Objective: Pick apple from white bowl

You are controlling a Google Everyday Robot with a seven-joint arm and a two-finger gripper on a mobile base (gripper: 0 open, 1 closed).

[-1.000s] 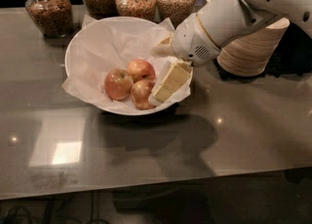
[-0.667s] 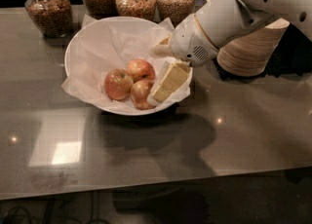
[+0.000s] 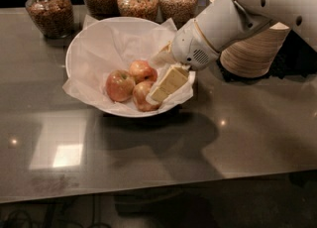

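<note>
The white bowl [image 3: 84,48], lined with crumpled tissue paper, sits at the back centre of the table and holds three apples. The yellowest apple [image 3: 140,96] lies at the front of the bowl. A redder apple [image 3: 119,85] is to its left and a pinkish-red apple [image 3: 142,70] is behind it. My gripper [image 3: 157,77] reaches into the bowl from the right and is open. Its near cream finger [image 3: 168,84] rests against the right side of the yellowest apple and hides part of it. The far finger [image 3: 162,55] is by the tissue behind the pinkish-red apple.
Several glass jars of grains [image 3: 47,10] stand along the back edge behind the bowl. A stack of beige paper bowls [image 3: 252,51] stands right of the white bowl, partly behind my arm [image 3: 233,16]. The dark glossy table [image 3: 163,157] stretches forward to its front edge.
</note>
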